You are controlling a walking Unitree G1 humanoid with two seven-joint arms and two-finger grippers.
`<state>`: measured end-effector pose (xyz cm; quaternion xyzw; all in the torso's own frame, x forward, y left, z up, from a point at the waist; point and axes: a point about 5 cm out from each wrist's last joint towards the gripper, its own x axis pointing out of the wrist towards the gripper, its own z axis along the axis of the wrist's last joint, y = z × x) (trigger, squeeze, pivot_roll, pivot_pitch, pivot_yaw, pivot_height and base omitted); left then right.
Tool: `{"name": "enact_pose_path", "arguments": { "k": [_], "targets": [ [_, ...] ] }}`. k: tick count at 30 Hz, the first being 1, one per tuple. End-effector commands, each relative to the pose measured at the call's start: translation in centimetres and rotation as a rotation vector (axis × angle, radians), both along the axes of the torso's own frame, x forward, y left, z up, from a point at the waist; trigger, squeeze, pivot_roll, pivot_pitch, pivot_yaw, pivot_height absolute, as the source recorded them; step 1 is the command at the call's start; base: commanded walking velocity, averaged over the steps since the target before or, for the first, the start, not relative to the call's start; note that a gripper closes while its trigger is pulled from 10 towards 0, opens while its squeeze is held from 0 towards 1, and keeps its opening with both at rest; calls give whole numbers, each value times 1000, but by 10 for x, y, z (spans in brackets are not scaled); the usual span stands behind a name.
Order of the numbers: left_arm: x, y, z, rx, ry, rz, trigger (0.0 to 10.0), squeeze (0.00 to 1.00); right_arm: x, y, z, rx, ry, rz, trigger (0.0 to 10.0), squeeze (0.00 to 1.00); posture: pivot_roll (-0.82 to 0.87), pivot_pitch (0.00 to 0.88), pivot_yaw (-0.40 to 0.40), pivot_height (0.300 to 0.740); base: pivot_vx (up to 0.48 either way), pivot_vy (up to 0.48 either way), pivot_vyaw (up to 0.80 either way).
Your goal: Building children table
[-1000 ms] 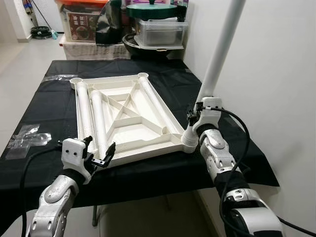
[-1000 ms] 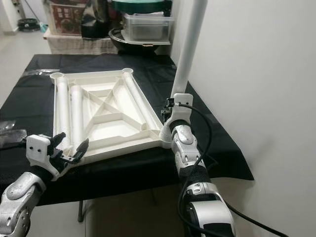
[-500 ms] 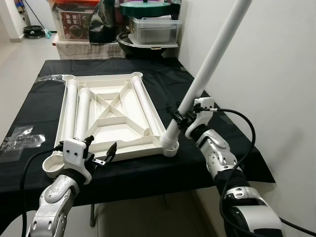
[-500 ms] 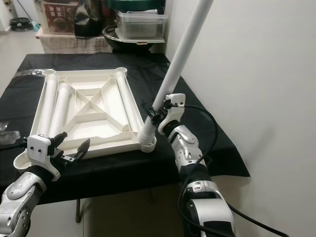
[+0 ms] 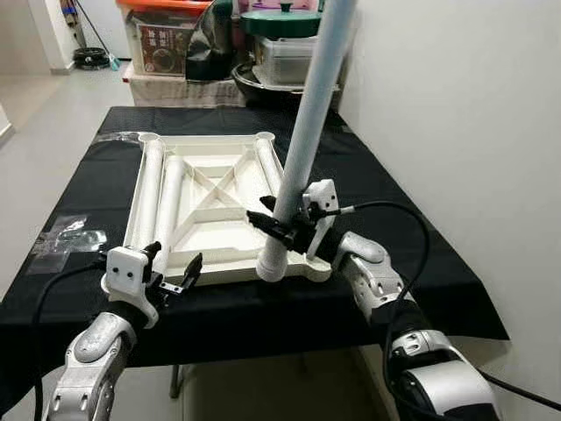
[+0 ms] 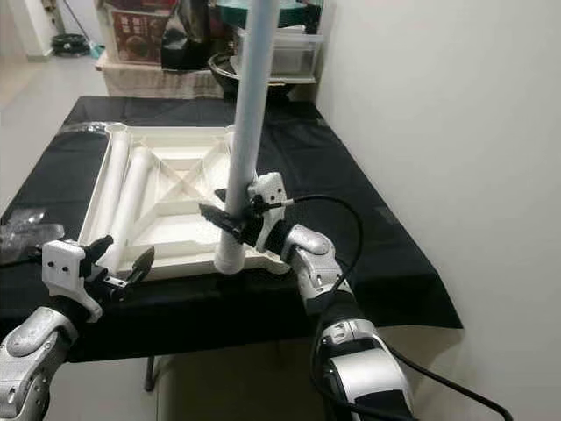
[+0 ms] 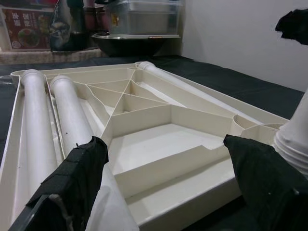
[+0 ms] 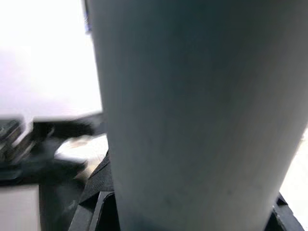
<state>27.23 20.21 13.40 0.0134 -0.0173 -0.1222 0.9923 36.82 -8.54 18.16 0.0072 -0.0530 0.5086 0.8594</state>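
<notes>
Leg (image 5: 302,149) stood near-upright over tabletop's (image 5: 215,206) front edge, left of front-right socket, our right gripper (image 5: 282,226) fingers clamped round it; left gripper (image 5: 173,279) gaped at bench's front edge. We'd square leg, then press.

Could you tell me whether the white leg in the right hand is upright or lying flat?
Nearly upright: the leg, held by the right hand, rises from the tabletop.

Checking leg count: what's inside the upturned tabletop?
Inside the tabletop, three white legs lie lengthwise among crossed ribs: two on its left, one on its right. The right gripper holds a fourth leg upright at the near edge, left of the near right corner's socket.
</notes>
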Motion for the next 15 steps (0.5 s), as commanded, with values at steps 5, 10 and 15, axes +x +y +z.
{"name": "enact_pose_path", "arguments": {
  "k": [5,10,15],
  "targets": [
    [-3,1,-1,9,4,7,10000,0,11,-30,18,-21,4,-20,0,0,88,0,-119,740,0,0,0],
    [-2,1,-2,8,5,2,10000,0,16,-50,29,1,-8,-90,0,0,77,0,-111,740,0,0,0],
    [-1,-1,-1,7,6,-8,10000,0,19,-67,37,41,-8,-143,0,0,69,0,-104,740,0,0,0]
  ]
}}
